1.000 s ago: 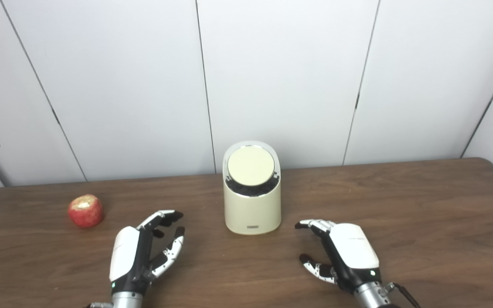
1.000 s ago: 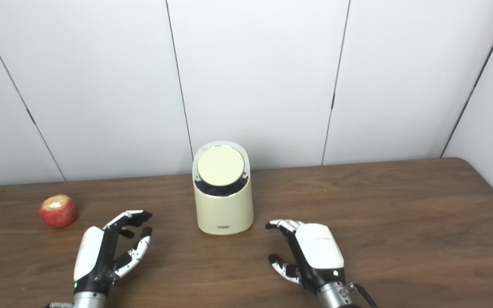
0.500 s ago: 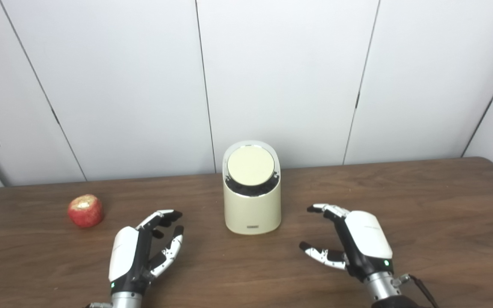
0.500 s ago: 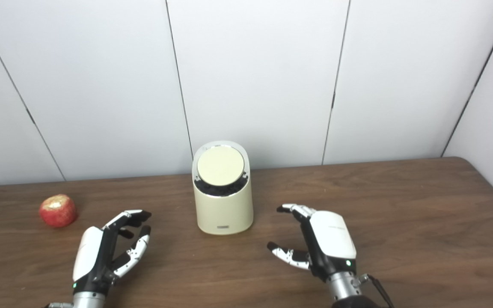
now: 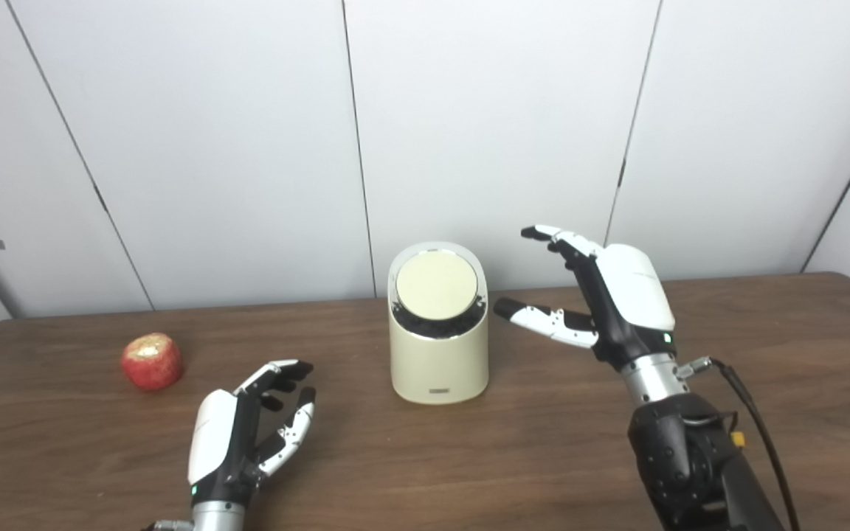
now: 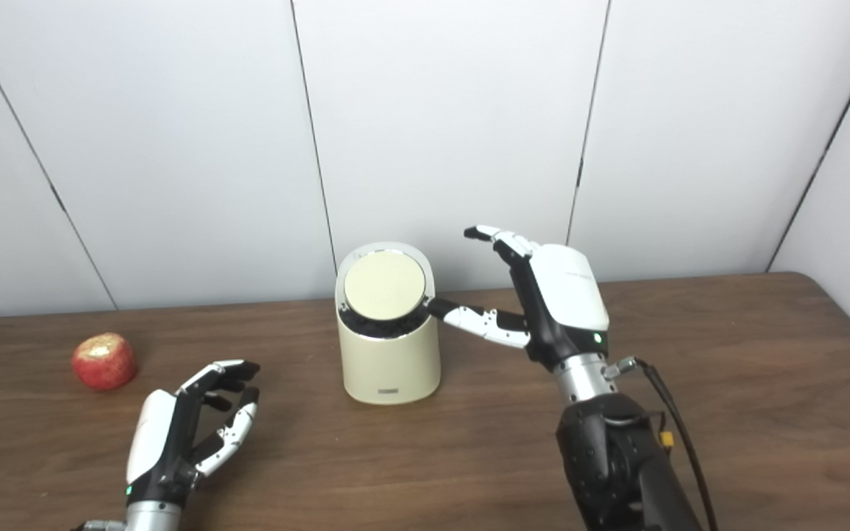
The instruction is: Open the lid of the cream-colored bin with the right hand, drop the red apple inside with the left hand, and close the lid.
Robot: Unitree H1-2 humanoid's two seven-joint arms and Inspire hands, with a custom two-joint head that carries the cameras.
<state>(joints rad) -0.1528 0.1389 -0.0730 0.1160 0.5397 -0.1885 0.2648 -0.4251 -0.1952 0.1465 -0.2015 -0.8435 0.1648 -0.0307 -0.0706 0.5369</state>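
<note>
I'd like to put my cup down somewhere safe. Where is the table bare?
The widest bare table lies right of the right hand, toward the far corner. Another patch sits between the apple and bin. It is crowded around the bin and near the left hand.

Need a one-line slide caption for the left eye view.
Right robot hand raised open beside the closed cream bin; left robot hand open near the table; red apple untouched.

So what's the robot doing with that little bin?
The right hand is up beside the cream bin, open, reaching toward its lid, which is shut. It isn't holding anything. The left hand waits open, low over the table, and the apple sits off to its left, untouched.
</note>
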